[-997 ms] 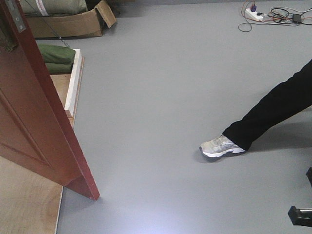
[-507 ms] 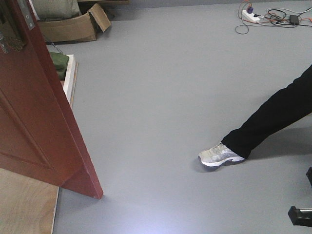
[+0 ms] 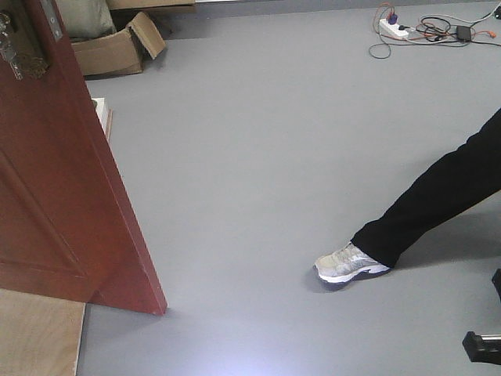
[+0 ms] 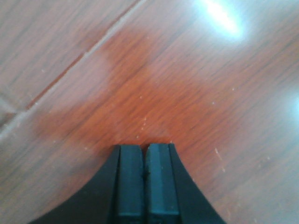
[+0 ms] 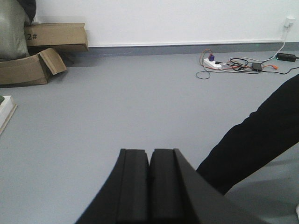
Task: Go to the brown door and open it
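Exterior front-facing view: the brown door (image 3: 55,196) is swept further across than a second ago, its lock plate (image 3: 22,56) now exposed, so opening is judged underway. Door wood lies just ahead of the pressed-together left fingers (image 4: 131,182); the right fingers (image 5: 135,186), likewise closed, are faced toward the floor (image 5: 117,102).

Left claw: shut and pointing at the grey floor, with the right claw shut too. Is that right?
Not quite. The left wrist view shows the left claw, shut, pointing at the reddish wood of the door instead. The right claw is indeed shut.
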{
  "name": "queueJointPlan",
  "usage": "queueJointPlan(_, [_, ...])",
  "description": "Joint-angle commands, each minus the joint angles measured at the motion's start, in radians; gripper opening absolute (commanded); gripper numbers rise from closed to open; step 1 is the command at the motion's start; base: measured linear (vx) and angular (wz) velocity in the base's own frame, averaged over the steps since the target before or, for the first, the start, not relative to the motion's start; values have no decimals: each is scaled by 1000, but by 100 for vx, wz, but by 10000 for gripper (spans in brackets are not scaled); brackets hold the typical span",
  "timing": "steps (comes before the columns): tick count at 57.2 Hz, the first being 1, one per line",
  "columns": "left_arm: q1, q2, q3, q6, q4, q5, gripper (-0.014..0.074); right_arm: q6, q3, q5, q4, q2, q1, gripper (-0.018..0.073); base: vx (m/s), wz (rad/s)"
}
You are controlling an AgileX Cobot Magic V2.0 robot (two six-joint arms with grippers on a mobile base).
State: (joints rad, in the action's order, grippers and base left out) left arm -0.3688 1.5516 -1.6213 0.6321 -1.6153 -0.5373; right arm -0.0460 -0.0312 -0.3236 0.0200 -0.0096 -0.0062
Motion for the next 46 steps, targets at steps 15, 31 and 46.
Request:
queueJointPlan(15, [9,-40,-33,1,-44,-2,-3,-6,-4,78,-7,-14,-1,0,11,-4])
queueJointPlan(31, [9,-40,-33,1,-44,-2,-3,-6,-4,78,-7,-14,-1,0,9,1])
queueJointPlan(46, [9,-40,-33,1,-44,-2,-3,-6,-4,78,-7,-14,-1,0,10,2])
